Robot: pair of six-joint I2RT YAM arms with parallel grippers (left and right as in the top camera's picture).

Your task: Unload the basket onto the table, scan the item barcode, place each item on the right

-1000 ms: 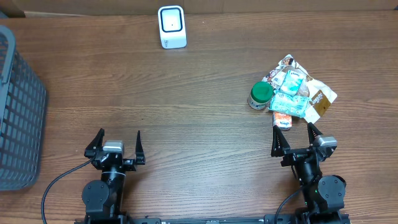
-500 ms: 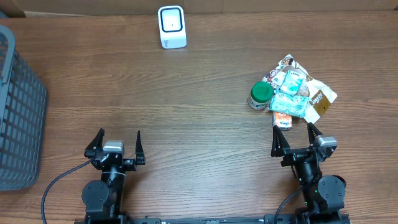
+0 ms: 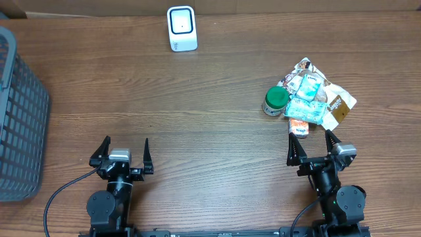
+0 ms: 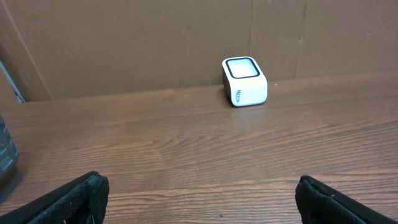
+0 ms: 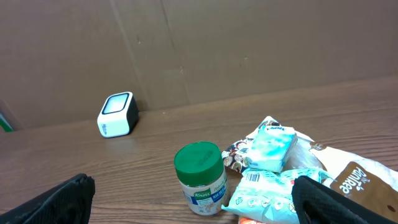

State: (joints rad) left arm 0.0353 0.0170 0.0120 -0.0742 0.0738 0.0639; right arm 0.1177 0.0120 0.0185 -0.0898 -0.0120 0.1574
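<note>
A wooden table (image 3: pixel 210 99) seen from above fills the view, its grain running left to right; a broad stretch of bare wood lies open across the middle, from the near edge up to the far edge. A brown cardboard wall (image 4: pixel 155 43) stands along the far edge of the table.

A grey slatted basket (image 3: pixel 20 112) sits at the left edge of the table and is cut off by the side of the overhead view; it is well apart from everything else.

Two black arms rise from the near edge; the left gripper (image 3: pixel 125 141) is held raised at near left with its fingers spread wide and nothing between them; the right gripper (image 3: pixel 309 137) is held raised at near right, likewise spread wide and holding nothing.

A pile of packets (image 3: pixel 316 99) lies on the right half of the table, just beyond the right gripper; a turquoise packet (image 3: pixel 306 87) sits on top, a brown packet (image 3: pixel 339 105) juts toward the right edge, and an orange-and-white packet (image 3: pixel 299 126) pokes out on the near side, closest to the right gripper's fingertips but apart from them.

A small white jar (image 3: pixel 275 101) with a green lid stands upright, touching the left side of the pile.

A white barcode scanner (image 3: pixel 181 28) with a dark-rimmed window stands near the far edge, left of centre, just in front of the cardboard wall; open wood separates it from the pile and from both grippers.
</note>
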